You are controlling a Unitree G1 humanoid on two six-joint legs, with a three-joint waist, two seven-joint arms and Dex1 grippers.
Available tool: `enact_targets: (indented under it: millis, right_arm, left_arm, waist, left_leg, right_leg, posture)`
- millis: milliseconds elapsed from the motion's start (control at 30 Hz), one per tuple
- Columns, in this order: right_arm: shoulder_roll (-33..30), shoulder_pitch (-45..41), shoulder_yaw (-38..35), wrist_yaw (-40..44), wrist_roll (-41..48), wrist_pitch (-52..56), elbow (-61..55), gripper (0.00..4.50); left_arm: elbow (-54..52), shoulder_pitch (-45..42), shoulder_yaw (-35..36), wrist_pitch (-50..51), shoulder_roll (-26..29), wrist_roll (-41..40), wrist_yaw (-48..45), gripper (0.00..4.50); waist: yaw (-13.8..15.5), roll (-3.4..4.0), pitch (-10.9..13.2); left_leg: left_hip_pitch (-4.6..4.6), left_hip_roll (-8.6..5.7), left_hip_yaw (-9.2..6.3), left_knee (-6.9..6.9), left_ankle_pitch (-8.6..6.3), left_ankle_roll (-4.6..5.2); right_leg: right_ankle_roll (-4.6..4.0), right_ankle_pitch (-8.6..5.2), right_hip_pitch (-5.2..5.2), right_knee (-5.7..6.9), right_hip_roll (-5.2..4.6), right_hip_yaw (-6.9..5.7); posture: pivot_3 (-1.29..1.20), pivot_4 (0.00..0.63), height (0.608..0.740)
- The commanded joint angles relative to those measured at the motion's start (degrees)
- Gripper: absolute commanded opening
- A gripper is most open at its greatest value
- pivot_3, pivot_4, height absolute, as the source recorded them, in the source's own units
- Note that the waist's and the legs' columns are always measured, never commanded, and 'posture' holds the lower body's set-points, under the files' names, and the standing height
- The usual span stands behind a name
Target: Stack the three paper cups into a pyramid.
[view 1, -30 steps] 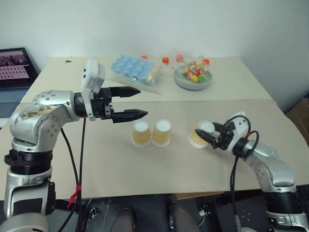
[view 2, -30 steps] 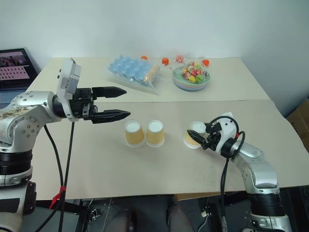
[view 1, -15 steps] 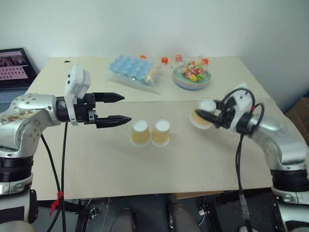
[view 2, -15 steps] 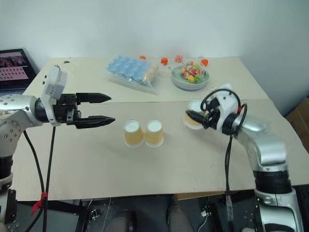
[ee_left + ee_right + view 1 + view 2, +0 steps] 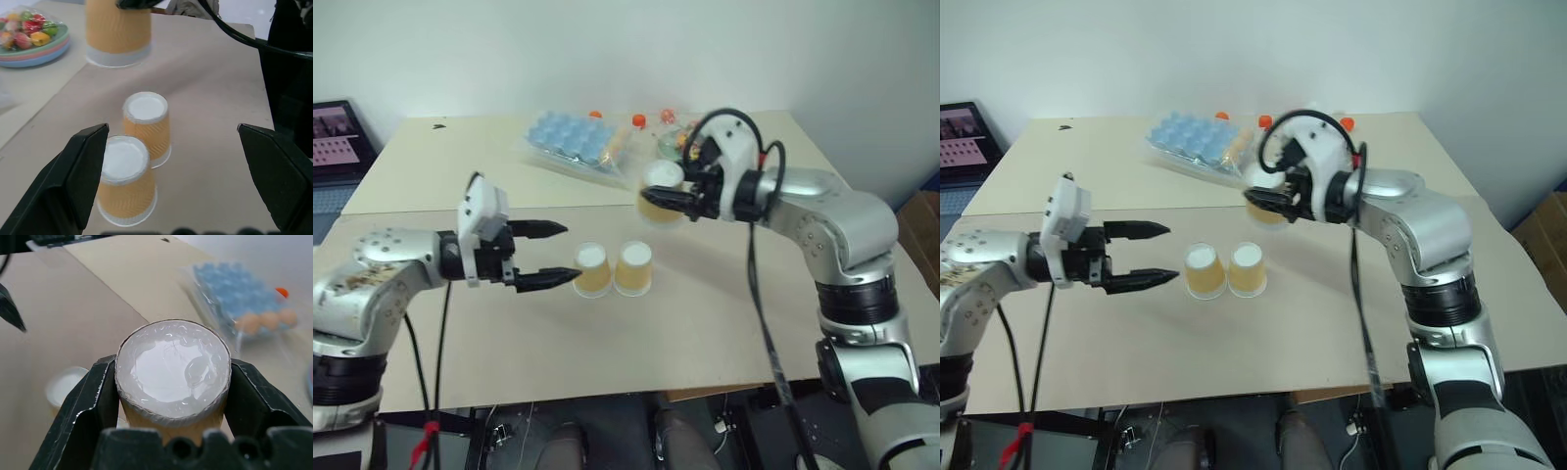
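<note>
Two yellow-orange paper cups (image 5: 592, 270) (image 5: 634, 268) stand upside down and side by side at the middle of the table. The third paper cup (image 5: 661, 194) hangs in the air above and just behind the right one of the pair, base up, with my right gripper (image 5: 663, 199) shut on its sides. The right wrist view shows the white base of that cup (image 5: 172, 367) between the two black fingers (image 5: 93, 406). My left gripper (image 5: 570, 254) is open, level with the pair and just left of it, touching neither. No pyramid stands.
A light-blue moulded tray (image 5: 576, 137) in a clear bag lies at the back of the table. A bowl of coloured sweets (image 5: 34, 41) sits to its right, partly behind my right arm. A laptop (image 5: 333, 132) is at the far left.
My right gripper has lifted the cup off the table's right side and carried it up and left, over the pair. My left gripper, still open, has sunk a little.
</note>
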Motion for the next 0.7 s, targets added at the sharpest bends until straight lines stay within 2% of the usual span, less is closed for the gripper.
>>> enact_targets:
  millis: [33,433,700]
  right_arm:
    - [0.26,-1.54,-0.33,-0.16,0.68,2.75,-1.42,2.73]
    - [2.17,-3.01,-1.41,-0.96,1.68,7.36,-2.73,2.73]
    - [3.36,-8.74,-2.61,-1.5,0.98,5.3,1.59,2.73]
  left_arm:
    - [-3.05,2.49,0.87,-2.56,-0.56,1.05,1.4,4.5]
    - [-1.45,7.49,4.93,-4.75,-0.65,0.77,2.24,4.5]
    - [-1.02,8.56,4.49,-6.49,-2.03,1.26,3.2,4.5]
  waist:
    - [0.49,0.0,0.0]
    - [0.48,0.0,0.0]
    - [0.65,0.01,0.01]
  left_leg:
    - [0.0,-0.03,0.0,0.0,0.0,0.0]
    - [-0.06,-0.09,0.07,0.0,0.0,0.0]
    - [-0.05,-0.09,0.08,-0.03,0.0,0.0]
  right_leg:
    - [0.0,0.0,0.0,-0.04,-0.03,0.01]
    - [0.01,0.0,-0.07,-0.08,-0.14,0.02]
    - [0.01,-0.01,-0.09,-0.06,-0.13,0.02]
  posture:
    - [0.0,0.15,0.74]
    - [0.0,0.15,0.74]
    - [0.0,0.15,0.74]
